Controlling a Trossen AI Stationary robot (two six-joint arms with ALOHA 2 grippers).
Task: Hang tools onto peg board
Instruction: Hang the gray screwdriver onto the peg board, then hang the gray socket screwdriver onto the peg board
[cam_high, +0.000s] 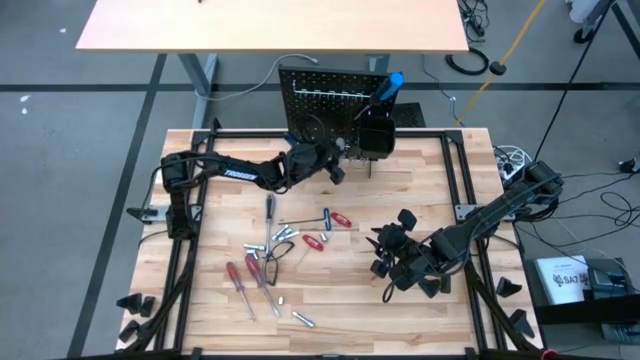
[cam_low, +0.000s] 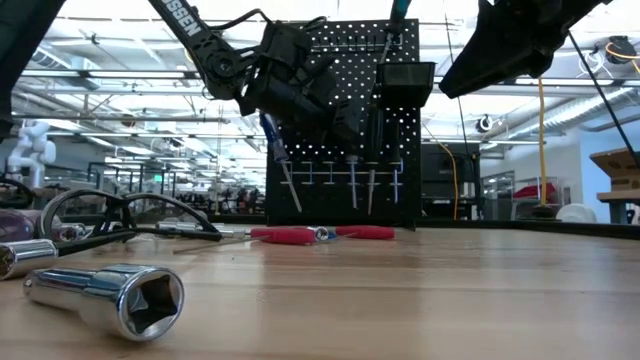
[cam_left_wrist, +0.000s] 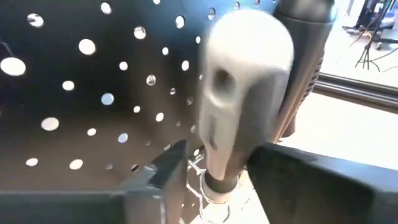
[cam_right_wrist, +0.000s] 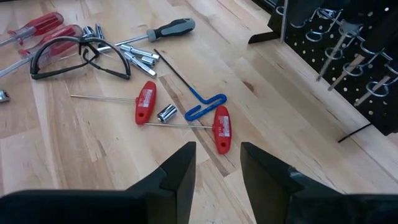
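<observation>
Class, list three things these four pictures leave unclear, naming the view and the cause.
1. Left wrist view: the grey handle is blurred; its shaft is cut off by the bottom edge.
2. High view: the left gripper hides what is under it.
3. Low view: the peg board is partly hidden by the arm.

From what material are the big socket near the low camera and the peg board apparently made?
The socket looks like polished chromed steel: it is silver and mirrors the room. The peg board looks like sheet metal with a matte black coating: thin, flat, evenly punched, no shine. Neither can be confirmed by sight alone.
</observation>
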